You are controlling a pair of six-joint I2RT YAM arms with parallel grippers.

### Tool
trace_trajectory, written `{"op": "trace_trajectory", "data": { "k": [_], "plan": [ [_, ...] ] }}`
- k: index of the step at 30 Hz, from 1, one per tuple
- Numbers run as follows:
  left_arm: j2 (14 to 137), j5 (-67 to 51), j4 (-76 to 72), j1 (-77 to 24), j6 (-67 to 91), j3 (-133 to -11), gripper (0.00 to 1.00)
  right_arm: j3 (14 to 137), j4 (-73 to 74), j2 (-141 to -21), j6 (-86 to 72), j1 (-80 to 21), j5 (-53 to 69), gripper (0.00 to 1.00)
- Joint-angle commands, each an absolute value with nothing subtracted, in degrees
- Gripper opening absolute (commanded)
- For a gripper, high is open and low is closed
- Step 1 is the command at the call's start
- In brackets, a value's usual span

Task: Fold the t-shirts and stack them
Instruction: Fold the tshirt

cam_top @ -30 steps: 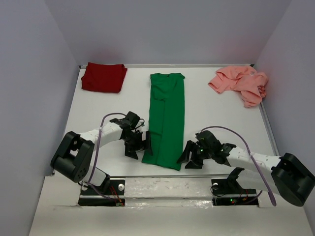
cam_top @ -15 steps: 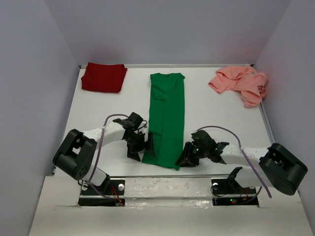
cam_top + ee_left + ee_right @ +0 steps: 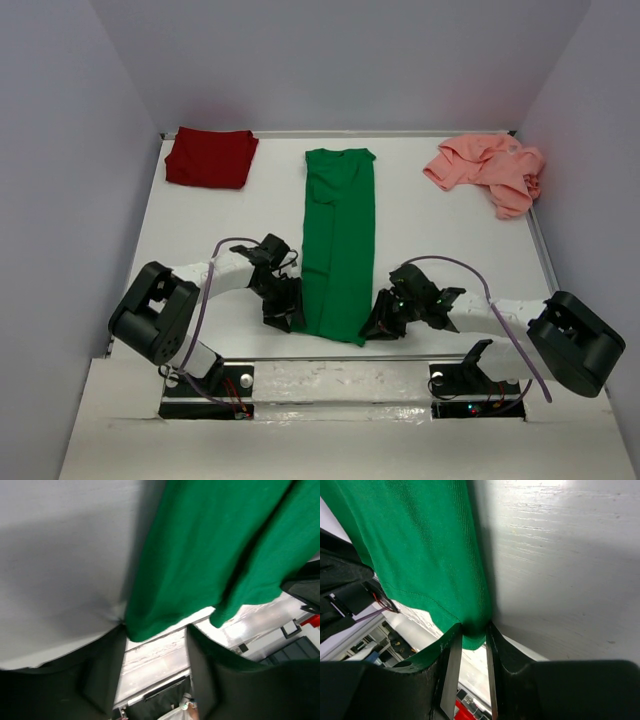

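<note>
Near left corner of green t-shirt (image 3: 340, 250) between spread fingers (image 3: 102, 680) of left gripper (image 3: 290, 312), right corner between part-open fingers of right gripper (image 3: 378, 322), dark red t-shirt (image 3: 210, 157), pink t-shirt (image 3: 487, 168), three t-shirts, two grippers.

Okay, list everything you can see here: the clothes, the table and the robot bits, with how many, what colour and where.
green t-shirt: one, bright green, folded into a long strip down the middle of the table
dark red t-shirt: one, dark red, folded flat at the far left corner
salmon pink t-shirt: one, salmon pink, crumpled at the far right corner
table: one, white, under everything
left gripper: one, black on a white arm, open around the green strip's near left corner
right gripper: one, black on a white arm, part open around the strip's near right corner
</note>
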State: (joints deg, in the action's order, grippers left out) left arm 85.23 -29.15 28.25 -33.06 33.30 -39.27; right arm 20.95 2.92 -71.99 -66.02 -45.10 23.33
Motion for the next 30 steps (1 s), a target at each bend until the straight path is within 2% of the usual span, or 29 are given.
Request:
{"op": "trace_trajectory", "data": {
  "k": [1,10,14,17,18,19,23,25,26,30],
  "plan": [
    [87.4,-27.2,27.5,-33.5,31.7,-36.3,0.55,22.9,3.4,-72.5,-65.0,-45.7,22.9,0.31],
    [86.7,-26.2,28.5,-33.5,32.2,-36.3,0.52,23.9,3.1,-74.6,-64.2,-45.7,23.1,0.31],
    [86.4,-25.9,28.7,-33.5,32.4,-36.3,0.38,24.2,3.1,-75.2,-64.0,-45.7,23.6,0.23],
    [86.4,-25.6,28.7,-33.5,32.4,-36.0,0.35,24.2,3.1,-75.2,-63.9,-45.7,23.8,0.22],
    [86.4,-25.7,28.7,-33.5,32.4,-36.0,0.31,24.3,3.1,-75.3,-63.9,-45.7,23.8,0.19],
    [86.4,-25.5,28.7,-33.4,32.5,-36.0,0.23,24.3,3.2,-75.6,-63.8,-45.7,23.9,0.14],
    [86.4,-25.6,28.6,-33.1,32.6,-35.9,0.00,25.0,3.8,-76.0,-63.1,-45.7,24.1,0.10],
    [86.4,-25.7,28.7,-33.0,32.6,-35.9,0.00,25.4,4.6,-76.0,-62.8,-45.7,24.3,0.06],
    [86.5,-25.8,28.7,-33.0,32.6,-36.2,0.00,25.6,5.1,-76.0,-62.6,-45.7,24.4,0.00],
    [86.7,-26.2,30.5,-33.0,32.1,-37.6,0.00,29.9,13.3,-76.4,-59.2,-45.7,25.8,0.00]
  ]
}}
